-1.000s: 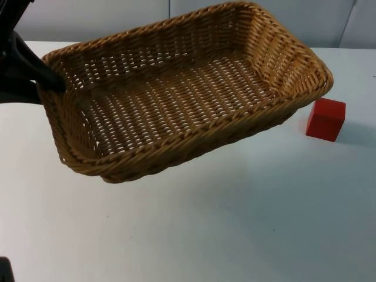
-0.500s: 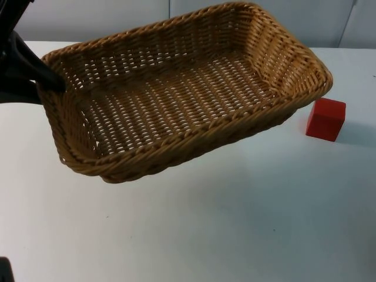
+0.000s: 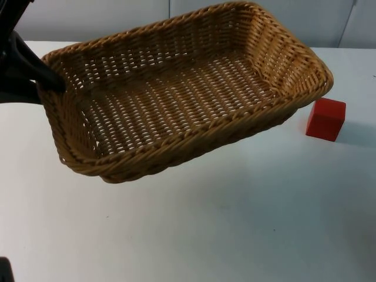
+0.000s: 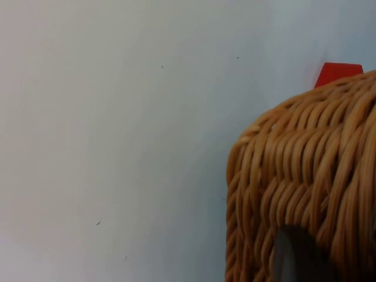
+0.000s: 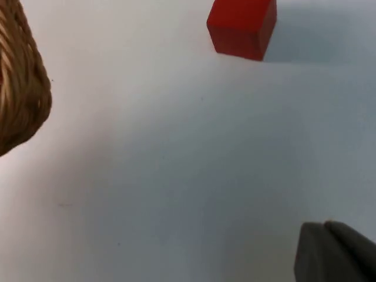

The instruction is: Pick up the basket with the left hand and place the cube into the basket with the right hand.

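A tan wicker basket [image 3: 176, 100] hangs tilted above the white table, its inside empty. My left gripper [image 3: 51, 82] is shut on its left rim. In the left wrist view a dark fingertip [image 4: 296, 255] presses against the woven basket wall [image 4: 305, 176], and the top of the red cube [image 4: 338, 71] peeks over it. The red cube [image 3: 325, 119] stands on the table just right of the basket's right end, apart from it. My right gripper [image 5: 332, 252] hovers over the table, with the cube [image 5: 242, 26] some way ahead of it and the basket's corner [image 5: 20, 88] off to the side.
The white table [image 3: 235, 223] spreads wide in front of the basket and the cube. A grey partition wall [image 3: 88, 17] closes the far edge. A small dark object [image 3: 4, 271] sits at the near left corner.
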